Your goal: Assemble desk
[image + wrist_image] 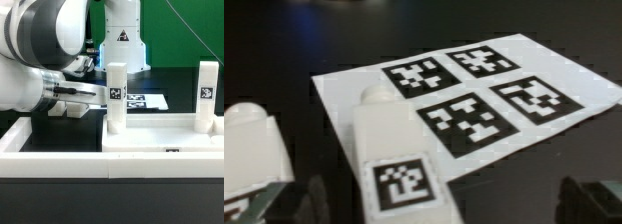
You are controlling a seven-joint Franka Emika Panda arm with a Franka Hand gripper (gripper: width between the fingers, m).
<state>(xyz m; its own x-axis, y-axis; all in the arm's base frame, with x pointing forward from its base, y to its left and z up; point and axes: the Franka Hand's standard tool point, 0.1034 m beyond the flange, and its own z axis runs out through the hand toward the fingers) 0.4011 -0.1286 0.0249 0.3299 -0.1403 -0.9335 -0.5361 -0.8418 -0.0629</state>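
Two white leg posts (pixel 117 98) stand on the tabletop (pixel 165 137); probably light, stiff, slick plastic, best pinched across flat sides. Hand (pixel 100 94) spread wide, empty, beside one.

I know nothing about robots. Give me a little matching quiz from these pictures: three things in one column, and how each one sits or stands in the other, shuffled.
Things:
1. hand
2. marker board
3. leg posts

States:
A. lying flat on the dark table
B. open, gripping nothing
C. standing upright, each with a black-and-white tag

Pairs: 1-B; 2-A; 3-C
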